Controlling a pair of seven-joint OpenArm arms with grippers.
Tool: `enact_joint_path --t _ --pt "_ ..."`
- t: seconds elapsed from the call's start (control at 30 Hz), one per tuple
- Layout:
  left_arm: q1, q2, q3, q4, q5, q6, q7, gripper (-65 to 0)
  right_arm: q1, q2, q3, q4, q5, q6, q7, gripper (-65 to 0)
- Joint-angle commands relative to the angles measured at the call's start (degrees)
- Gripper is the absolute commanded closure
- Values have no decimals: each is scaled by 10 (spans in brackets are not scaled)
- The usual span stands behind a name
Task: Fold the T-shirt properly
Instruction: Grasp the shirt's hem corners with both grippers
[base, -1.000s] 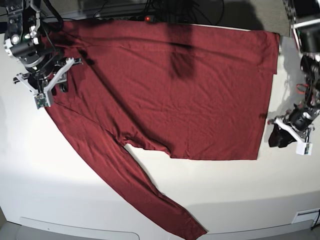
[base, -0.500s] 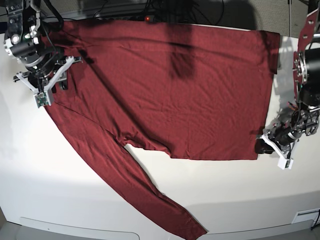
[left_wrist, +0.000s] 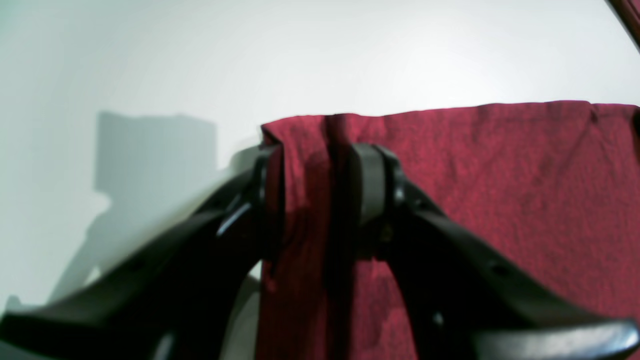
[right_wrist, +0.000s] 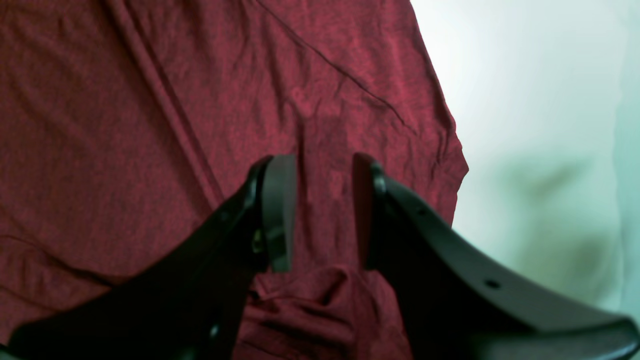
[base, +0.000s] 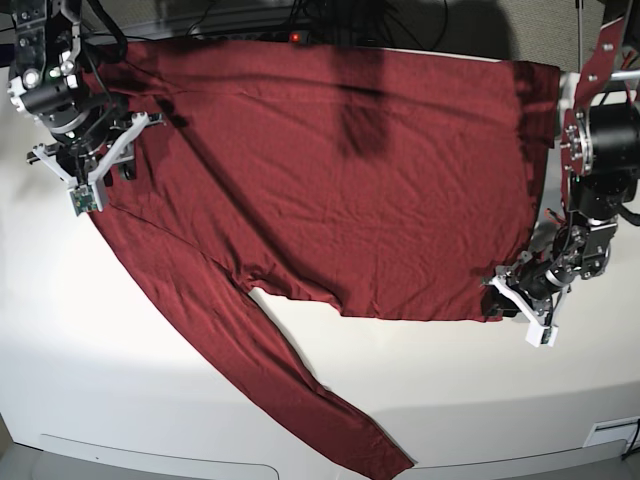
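The dark red T-shirt (base: 350, 180) lies spread flat on the white table (base: 120, 340), with one long sleeve (base: 300, 390) running toward the front edge. My left gripper (base: 505, 297) is at the shirt's lower hem corner. In the left wrist view its jaws (left_wrist: 315, 200) are nearly closed, with a creased fold of the shirt (left_wrist: 500, 175) between them. My right gripper (base: 118, 165) is at the shoulder end, far left. In the right wrist view it (right_wrist: 320, 210) stands narrow over the shirt (right_wrist: 125, 125), with nothing held between the fingers.
Cables and a power strip with a red light (base: 295, 38) lie along the table's back edge. The left arm's upright links (base: 600, 150) stand beside the shirt's right edge. The table's front edge runs just below the sleeve cuff (base: 390, 462).
My left gripper moved left from the bare table onto the shirt's hem corner and came down to the fabric. The right arm has not moved.
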Motion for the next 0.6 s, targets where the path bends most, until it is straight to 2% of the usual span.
enact_joint_path --t 0.0,0.07,0.13,0.23,0.33,0.47,0.57 --pt "-8 -3 0 2 11 -4 28 -183 3 8 4 9 -2 -2 12 -198" --pt "-8 -4 0 2 11 -4 27 -108 3 8 4 9 -2 -2 22 -198" --pt "-8 -6 0 2 6 -4 27 -1 3 8 4 9 -4 -2 40 -198" --pt "-9 -6 0 2 5 -4 18 0 4 8 4 9 -37 -2 84 -198" --pt "-8 -7 0 2 -11 -4 3 0 14 8 4 9 -40 -2 119 -198" --pt "-8 -9 0 2 -67 -4 1 0 76 8 4 -20 -14 -2 59 -198" --pt "-8 -9 0 2 -75 -4 12 0 133 8 3 -90 27 1 59 -198"
